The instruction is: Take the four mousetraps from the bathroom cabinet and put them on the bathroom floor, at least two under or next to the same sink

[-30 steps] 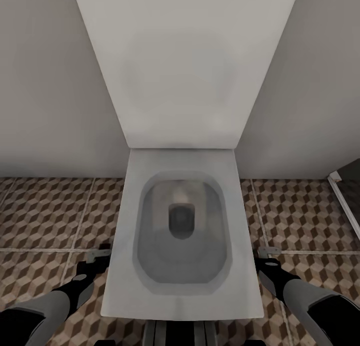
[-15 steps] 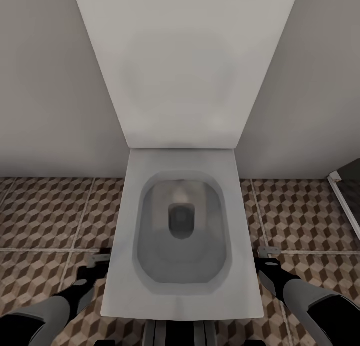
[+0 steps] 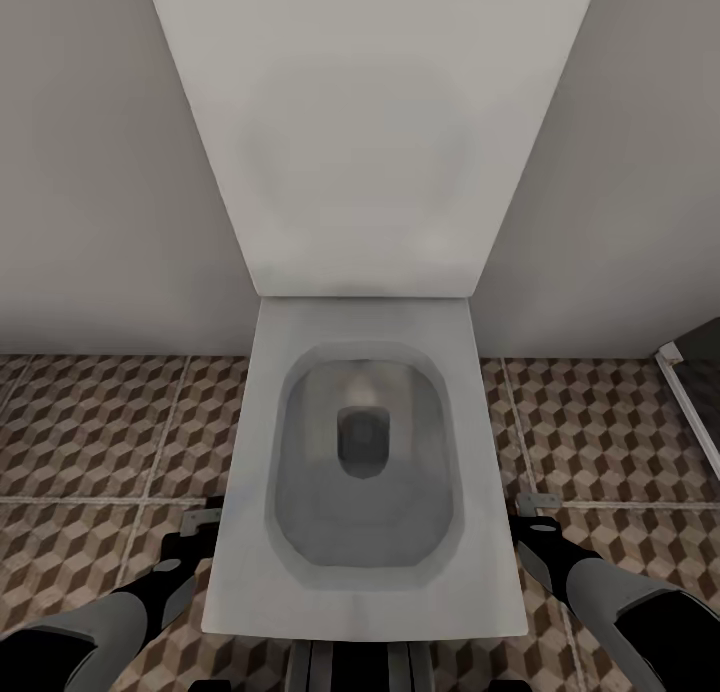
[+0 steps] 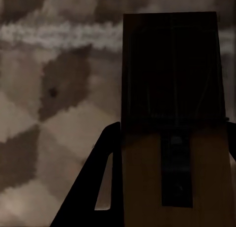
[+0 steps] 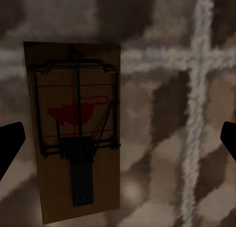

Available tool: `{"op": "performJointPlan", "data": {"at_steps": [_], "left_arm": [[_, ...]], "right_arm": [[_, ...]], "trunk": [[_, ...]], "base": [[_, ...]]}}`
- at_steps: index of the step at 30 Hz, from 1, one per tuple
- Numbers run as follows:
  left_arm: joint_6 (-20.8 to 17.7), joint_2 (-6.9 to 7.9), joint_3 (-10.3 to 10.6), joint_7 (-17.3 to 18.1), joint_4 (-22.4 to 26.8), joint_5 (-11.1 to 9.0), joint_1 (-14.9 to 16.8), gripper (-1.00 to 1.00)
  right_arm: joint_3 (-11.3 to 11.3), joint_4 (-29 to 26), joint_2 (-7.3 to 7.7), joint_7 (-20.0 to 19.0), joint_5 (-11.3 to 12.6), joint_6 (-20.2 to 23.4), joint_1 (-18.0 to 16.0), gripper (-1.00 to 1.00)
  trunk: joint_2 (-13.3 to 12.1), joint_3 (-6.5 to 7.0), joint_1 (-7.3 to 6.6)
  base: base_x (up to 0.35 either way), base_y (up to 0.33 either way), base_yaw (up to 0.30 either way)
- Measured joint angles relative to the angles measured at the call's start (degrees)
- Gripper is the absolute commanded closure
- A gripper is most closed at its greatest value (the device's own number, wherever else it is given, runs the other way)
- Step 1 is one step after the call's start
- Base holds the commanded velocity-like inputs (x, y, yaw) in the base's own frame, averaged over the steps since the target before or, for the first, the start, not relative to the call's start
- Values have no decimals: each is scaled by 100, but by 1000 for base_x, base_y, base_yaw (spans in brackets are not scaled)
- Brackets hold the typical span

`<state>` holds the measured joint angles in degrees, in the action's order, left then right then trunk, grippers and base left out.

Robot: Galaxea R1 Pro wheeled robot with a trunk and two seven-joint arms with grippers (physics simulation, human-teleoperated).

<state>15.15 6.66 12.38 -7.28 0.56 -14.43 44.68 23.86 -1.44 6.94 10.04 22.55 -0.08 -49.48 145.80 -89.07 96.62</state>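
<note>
Two mousetraps in view. My left pincer [image 3: 197, 525] is clamped on one mousetrap [image 4: 169, 138], low over the bathroom floor [image 3: 90, 422] beside the toilet [image 3: 365, 452]. My right pincer [image 5: 118, 138] is spread apart above the other mousetrap [image 5: 73, 138], flat on tiles, open floor around it.

White toilet [image 3: 365, 592], seen from above, set against a plain pale wall [image 3: 100, 172]. Its raised lid [image 3: 370, 132] leans back toward the wall and widens upward. The squared seat rim surrounds a grey bowl [image 3: 362, 472] with a dark drain at its centre. A dark panel with a pale frame [image 3: 690, 382] stands at right.
</note>
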Motion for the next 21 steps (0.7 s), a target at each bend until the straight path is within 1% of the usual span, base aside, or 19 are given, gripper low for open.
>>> {"op": "performJointPlan", "data": {"at_steps": [17,18,19,21], "left_arm": [[-1,-5,37,5,1,10,-2,100],[-1,-5,37,4,1,10,-2,-100],[-10,-6,124,-12,-9,34,-5,-100],[-18,-6,127,-13,-10,34,-3,-100]], "right_arm": [[1,0,0,0,0,0,1,-100],[1,0,0,0,0,0,1,-100],[0,0,0,0,0,0,2,-100],[0,0,0,0,0,0,3,-100]], "trunk": [[0,0,0],[0,0,0],[0,0,1],[0,0,1]], "base": [[0,0,0],[0,0,0],[0,0,0],[0,0,0]]}}
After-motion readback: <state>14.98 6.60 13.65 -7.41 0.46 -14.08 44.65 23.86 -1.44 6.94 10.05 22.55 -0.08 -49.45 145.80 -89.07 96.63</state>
